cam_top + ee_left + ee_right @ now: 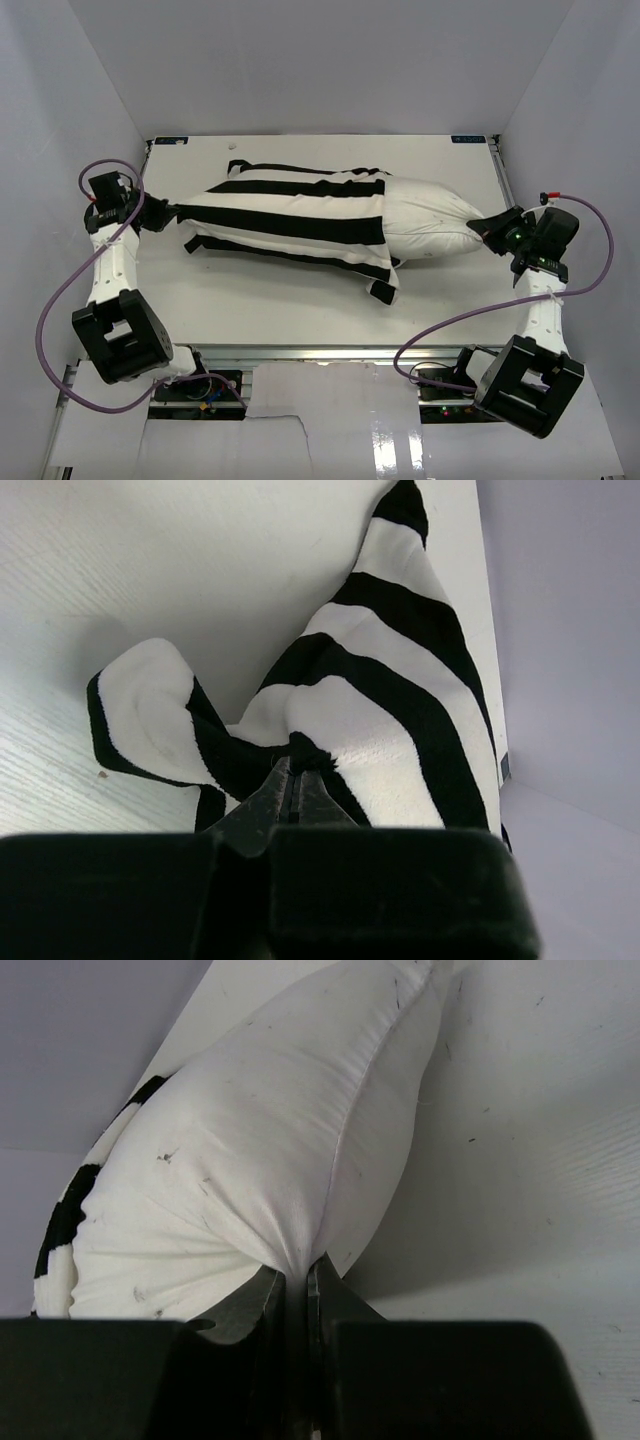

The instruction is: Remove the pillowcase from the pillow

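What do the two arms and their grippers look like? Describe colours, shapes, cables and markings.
The left arm and right arm both have white links between boxy black joint housings. The left gripper and right gripper are black, with fingers tapering to narrow tips. A purple cable loops from each wrist to the base. Small green lights glow on the right wrist.

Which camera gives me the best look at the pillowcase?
Top external: the whole striped pillowcase shows, covering most of the pillow. Left wrist shows only its pinched end in the left end effector; right wrist catches just a striped sliver.
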